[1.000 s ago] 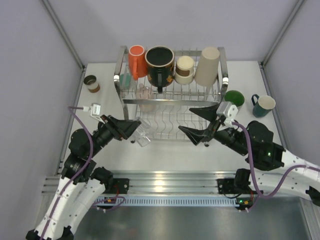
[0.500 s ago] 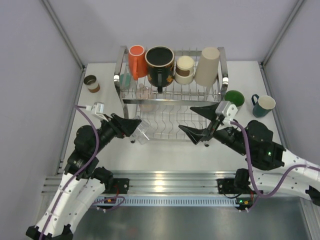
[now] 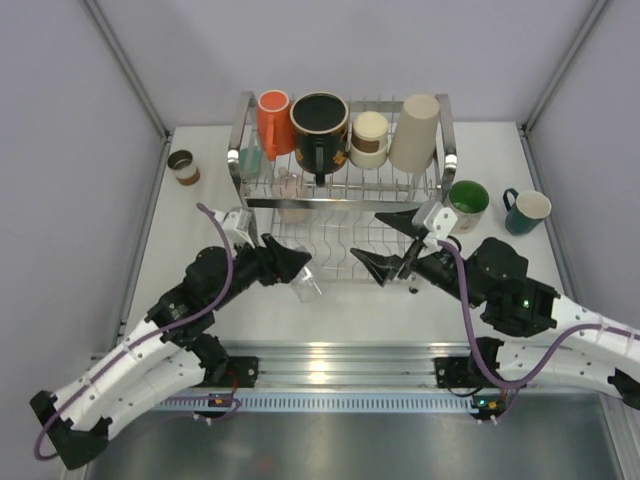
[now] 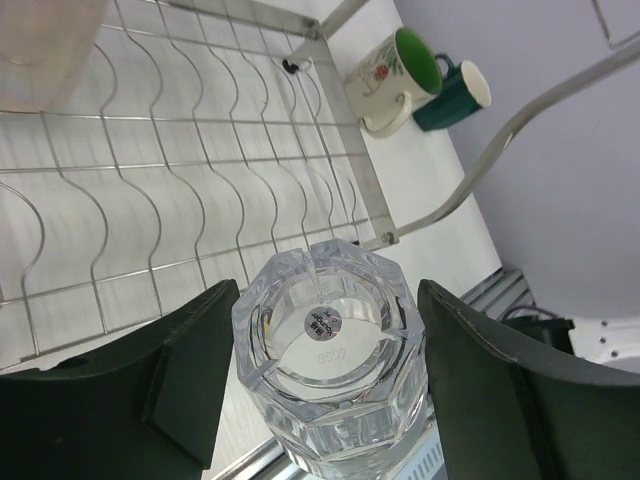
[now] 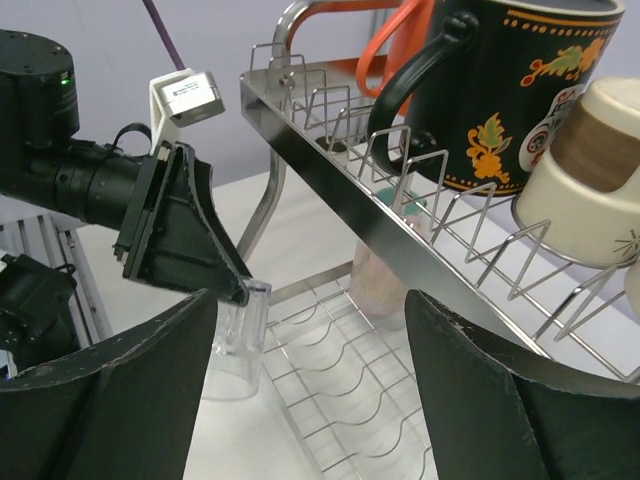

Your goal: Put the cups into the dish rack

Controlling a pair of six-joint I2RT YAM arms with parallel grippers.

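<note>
Clear, glossy faceted glass cup (image 4: 325, 380); shiny chrome wire dish rack (image 5: 330, 160); matt black plastic left fingers (image 4: 190, 370); smooth white worktop (image 3: 350, 300).

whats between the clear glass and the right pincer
Between clear glass and right pincer: only bare wavy lower-tier wires of the dish rack, clearest in the top view.

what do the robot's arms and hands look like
Both arms have white shell links and black joints: left arm, right arm. A purple cable runs along each. The left hand and right hand each have two broad, black, wedge-shaped fingers, with a small white camera box at the wrist.
</note>
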